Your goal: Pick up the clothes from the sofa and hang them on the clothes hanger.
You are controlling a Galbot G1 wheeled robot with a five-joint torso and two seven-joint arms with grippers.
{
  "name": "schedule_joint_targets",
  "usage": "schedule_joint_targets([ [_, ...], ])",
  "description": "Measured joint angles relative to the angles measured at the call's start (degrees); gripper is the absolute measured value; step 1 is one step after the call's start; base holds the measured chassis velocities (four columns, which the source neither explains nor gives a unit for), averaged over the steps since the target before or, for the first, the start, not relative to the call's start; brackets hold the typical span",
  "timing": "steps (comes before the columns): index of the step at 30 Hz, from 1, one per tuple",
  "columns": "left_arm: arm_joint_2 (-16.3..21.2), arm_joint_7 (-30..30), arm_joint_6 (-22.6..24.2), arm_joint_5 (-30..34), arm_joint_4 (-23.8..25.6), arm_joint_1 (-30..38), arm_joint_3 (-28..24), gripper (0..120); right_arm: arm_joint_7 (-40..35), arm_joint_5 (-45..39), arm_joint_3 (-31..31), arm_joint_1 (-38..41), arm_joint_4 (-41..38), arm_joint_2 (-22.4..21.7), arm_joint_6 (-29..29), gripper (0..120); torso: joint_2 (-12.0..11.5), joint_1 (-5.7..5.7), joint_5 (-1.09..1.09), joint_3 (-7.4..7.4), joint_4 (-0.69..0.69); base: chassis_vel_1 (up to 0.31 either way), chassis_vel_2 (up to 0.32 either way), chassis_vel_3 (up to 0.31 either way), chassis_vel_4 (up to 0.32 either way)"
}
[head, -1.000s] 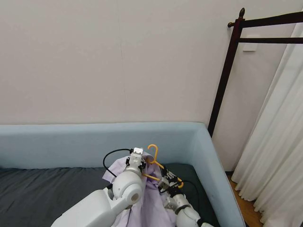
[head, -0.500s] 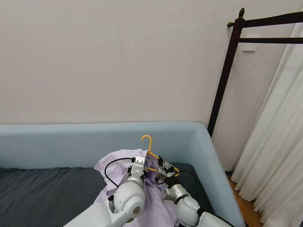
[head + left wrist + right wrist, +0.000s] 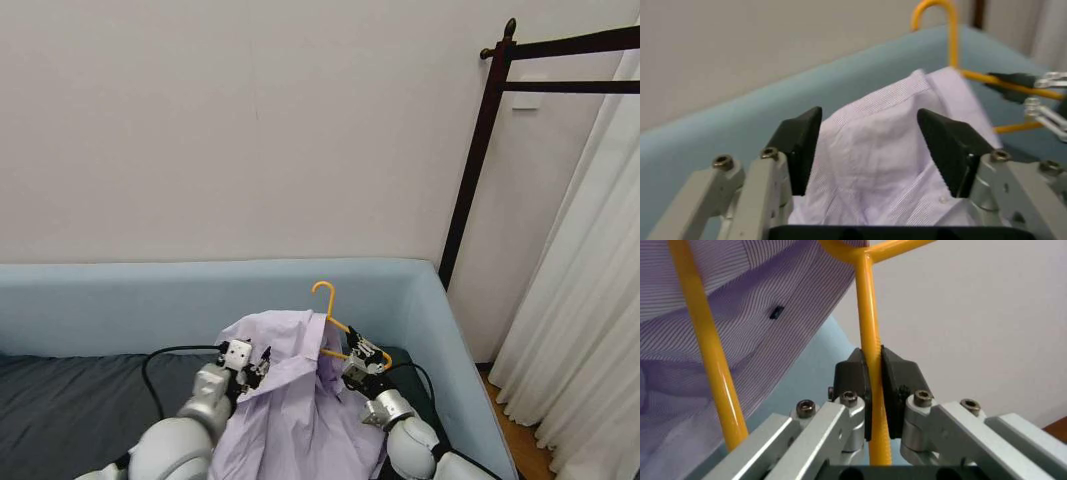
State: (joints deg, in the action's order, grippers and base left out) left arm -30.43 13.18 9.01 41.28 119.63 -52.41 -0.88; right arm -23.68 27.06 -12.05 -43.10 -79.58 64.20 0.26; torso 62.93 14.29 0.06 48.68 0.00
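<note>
- Left gripper (image 3: 247,363), moved toward 9 o'clock since half a second ago, now off the orange hanger (image 3: 868,305); lilac shirt (image 3: 290,410) draped wider over the sofa (image 3: 120,290).
- Left wrist view: fingers apart, shirt beyond them, contact not discernible.
- Right wrist view: right gripper (image 3: 873,372) clamped on the hanger's bar, at 3 o'clock of the collar.
- Shirt hem cut off at 6 o'clock.

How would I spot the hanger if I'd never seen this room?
Find the pale blue sofa along the white wall; near its right end a lilac shirt hangs above the dark seat, the open left gripper beside its shoulder. The hanger pokes out of its collar, the right gripper shut on its bar. It is the only bright yellow thing there.
</note>
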Motion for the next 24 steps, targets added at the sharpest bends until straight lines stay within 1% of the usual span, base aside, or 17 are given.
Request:
schedule_joint_targets([
  [1, 1.8, -5.1, -3.9, -0.1, -1.7, 0.7, 0.6, 70, 0.0, 0.4, 0.2, -0.1, 0.0, -0.1, 0.4, 5, 0.0, 0.0, -0.01, 0.0, 0.0, 0.0, 0.0, 0.0, 0.0],
  [2, 3.7, -11.1, -9.8, 0.3, -5.4, 2.9, 1.1, 77, 0.2, 1.2, 0.1, 0.1, 0.3, -0.1, 1.1, 5, 0.0, 0.0, -0.02, 0.0, -0.05, 0.0, 0.0, 0.0, 0.0],
  [3, 4.8, -14.8, -12.7, 1.0, -8.2, 4.6, 1.5, 80, 0.2, 1.4, -0.5, 0.7, 0.8, 0.1, 1.3, 5, 0.0, 0.0, -0.03, 0.01, -0.08, 0.0, 0.0, 0.0, 0.0],
  [4, 4.8, -14.8, -12.7, 1.0, -8.2, 4.6, 1.5, 80, 0.2, 1.4, -0.5, 0.7, 0.8, 0.1, 1.3, 5, 0.0, 0.0, -0.03, 0.01, -0.08, 0.0, 0.0, 0.0, 0.0],
  [6, 6.5, -23.6, -15.5, 4.0, -14.5, 9.2, 0.9, 88, 0.2, 1.3, -2.5, 2.6, 1.6, 0.8, 1.6, 5, 0.0, 0.01, 0.0, 0.01, -0.02, 0.0, 0.0, 0.0, 0.0],
  [7, 6.7, -29.9, -16.3, 5.8, -18.5, 12.5, -0.6, 93, 0.2, 1.2, -3.1, 3.2, 1.5, 1.0, 1.6, 5, 0.0, 0.01, 0.01, 0.01, 0.0, 0.0, 0.0, 0.0, 0.0],
  [8, 6.7, -29.9, -16.3, 5.8, -18.5, 12.5, -0.6, 93, 0.2, 1.2, -3.1, 3.2, 1.5, 1.0, 1.6, 5, 0.0, 0.01, 0.01, 0.01, 0.0, 0.0, 0.0, 0.0, 0.0],
  [9, 6.4, -34.4, -16.5, 6.6, -21.8, 15.4, -2.5, 97, 0.2, 1.1, -3.4, 3.4, 1.2, 1.0, 1.5, 5, 0.0, 0.01, -0.01, 0.02, 0.04, 0.0, 0.0, 0.0, 0.0],
  [10, 6.1, -37.3, -16.9, 7.1, -24.2, 18.0, -4.4, 98, 0.3, 1.0, -3.6, 3.4, 0.8, 1.0, 1.4, 5, 0.0, 0.01, -0.04, 0.02, 0.05, 0.0, 0.0, 0.0, 0.0],
  [12, 4.0, -44.6, -18.3, 8.6, -31.4, 27.7, -13.2, 100, 0.4, 0.7, -4.2, 3.4, -1.1, 0.7, 0.4, 5, 0.0, 0.01, 0.0, 0.02, 0.01, 0.0, 0.0, 0.0, 0.0],
  [13, 4.0, -44.6, -18.3, 8.6, -31.4, 27.7, -13.2, 100, 0.4, 0.7, -4.2, 3.4, -1.1, 0.7, 0.4, 5, 0.0, 0.01, 0.0, 0.02, 0.01, 0.0, 0.0, 0.0, 0.0],
  [15, 1.2, -51.3, -19.6, 8.8, -37.7, 36.1, -19.9, 100, 0.5, 0.7, -4.3, 3.1, -1.6, 0.3, 0.3, 5, 0.0, 0.02, -0.05, 0.02, -0.05, 0.0, 0.0, 0.0, 0.0],
  [17, 0.4, -52.7, -19.8, 8.9, -39.2, 38.0, -21.5, 100, 0.5, 0.8, -4.3, 3.0, -1.7, 0.2, 0.3, 5, 0.0, 0.02, -0.02, 0.02, -0.07, 0.0, 0.0, 0.0, 0.0],
  [18, -1.5, -55.5, -19.7, 9.7, -42.2, 42.0, -25.1, 100, 0.5, 1.2, -4.3, 3.0, -1.9, 0.0, 0.5, 5, 0.0, 0.02, 0.05, 0.02, -0.05, 0.0, 0.0, 0.0, 0.0],
  [19, -3.3, -58.2, -19.2, 10.6, -44.9, 45.5, -28.0, 100, 0.6, 1.9, -4.2, 3.0, -1.9, -0.2, 1.0, 5, 0.0, 0.03, -0.01, 0.03, -0.06, 0.0, 0.0, 0.0, 0.0],
  [20, -3.8, -59.0, -19.1, 10.9, -45.7, 46.3, -28.8, 100, 0.6, 2.1, -4.2, 3.0, -1.9, -0.3, 1.1, 5, 0.0, 0.03, -0.02, 0.03, -0.05, 0.0, 0.0, 0.0, 0.0],
  [24, -7.4, -66.3, -16.9, 15.1, -52.2, 52.0, -35.2, 100, 0.7, 3.3, -3.9, 3.2, -2.2, -1.0, 2.0, 5, 0.0, 0.02, 0.01, 0.02, -0.03, 0.0, 0.0, 0.0, 0.0],
])
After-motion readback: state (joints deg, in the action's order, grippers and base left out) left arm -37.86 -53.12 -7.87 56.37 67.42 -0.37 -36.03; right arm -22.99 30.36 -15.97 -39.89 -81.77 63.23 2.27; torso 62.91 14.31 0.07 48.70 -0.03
